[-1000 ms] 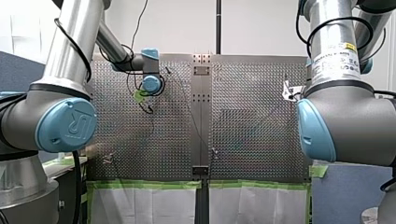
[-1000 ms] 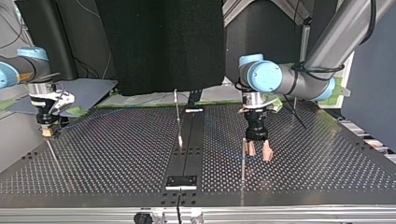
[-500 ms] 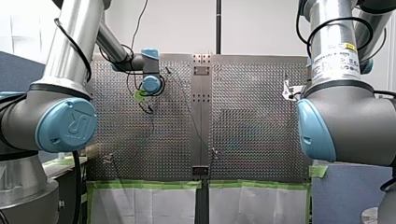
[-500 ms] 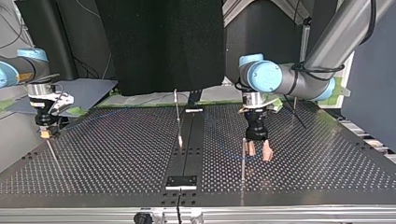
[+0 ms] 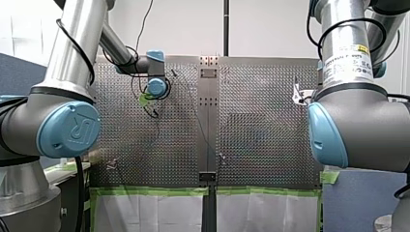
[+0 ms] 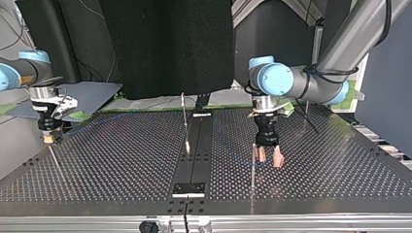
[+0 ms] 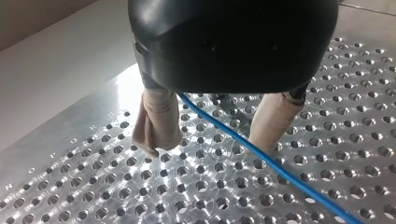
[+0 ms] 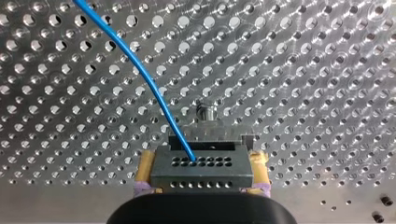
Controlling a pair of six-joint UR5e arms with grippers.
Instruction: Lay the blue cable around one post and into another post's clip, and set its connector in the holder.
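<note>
Blue cable (image 7: 224, 127) passes between parted left fingers (image 7: 156, 123).

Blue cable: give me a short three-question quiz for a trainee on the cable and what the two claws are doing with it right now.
1. True or false: my left claw is clamped shut on the blue cable.
2. What does my right claw hold?
A. the connector at the cable's end
B. a post
C. nothing
3. Fill in: the table under both claws is ______ metal.

Key: 1 false, its fingers stand apart and the cable runs between them; 2 A; 3 perforated.
</note>
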